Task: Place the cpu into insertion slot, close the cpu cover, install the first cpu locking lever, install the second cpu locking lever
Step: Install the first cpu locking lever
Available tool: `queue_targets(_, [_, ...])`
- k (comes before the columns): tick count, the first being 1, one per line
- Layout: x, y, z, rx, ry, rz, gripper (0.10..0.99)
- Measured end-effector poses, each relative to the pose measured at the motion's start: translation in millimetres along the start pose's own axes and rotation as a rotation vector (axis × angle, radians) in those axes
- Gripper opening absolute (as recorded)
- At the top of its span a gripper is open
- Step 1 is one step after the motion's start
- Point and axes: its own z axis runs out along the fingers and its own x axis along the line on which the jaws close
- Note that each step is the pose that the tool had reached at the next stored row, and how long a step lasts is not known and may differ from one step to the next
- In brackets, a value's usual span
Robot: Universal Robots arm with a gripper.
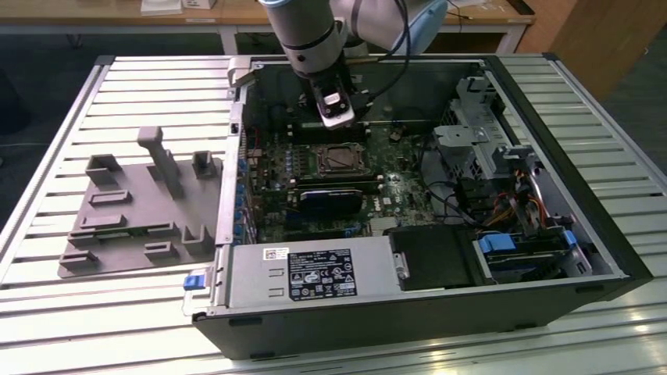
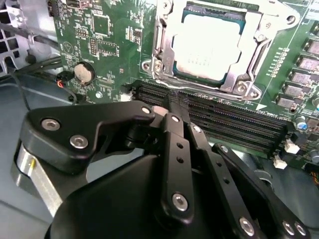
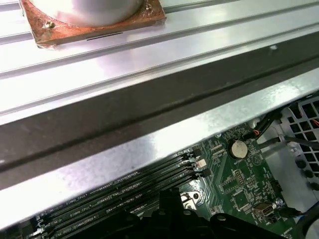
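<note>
Inside the open computer case (image 1: 417, 258), the gripper (image 2: 172, 107) hangs over the green board (image 2: 104, 45), just beside the slot (image 2: 212, 47) and a little short of it; in the second wrist view the long memory slots (image 2: 224, 119) lie between the jaws and the slot. The cpu (image 2: 207, 45) already sits in the slot, its pale face showing through the window of the cover (image 2: 164, 45), which looks folded down over it as a silver frame. In the exterior view the slot (image 1: 339, 158) lies below the gripper (image 1: 339, 117), toward the case's power-supply end. The jaws look pressed together and pinch nothing that can be seen, though their tips are partly masked by the gripper's own black links. From the jaws the slot lies straight ahead across the memory slots, whose long axis runs crosswise to that line. Whether either locking lever is latched is hard to make out: the thin wires along the frame's edges are not clearly readable. The first wrist view shows the case's wall (image 3: 149, 99) and the board's edge. The grey fixture (image 1: 136, 211) on the counter (image 1: 62, 312) lies close beside the case
</note>
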Motion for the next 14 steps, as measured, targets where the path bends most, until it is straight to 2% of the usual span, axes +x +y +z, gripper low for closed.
queue_targets(2, [0.0, 0.0, 0.0, 0.0, 0.0, 0.0, 0.106])
queue_targets(3, [0.0, 0.0, 0.0, 0.002, 0.0024, 0.0, 0.106])
queue_targets(4, [-0.2, 0.1, 0.2, 0.01, 0.0092, 0.0, 0.106])
queue_targets(7, [-1.7, 0.6, 1.0, 0.045, 0.0398, -0.001, 0.106])
queue_targets(9, [-3.5, 1.3, 1.6, 0.072, 0.0607, -0.002, 0.106])
queue_targets(14, [-8.1, 3.0, 3.2, 0.14, 0.0964, -0.008, 0.106])
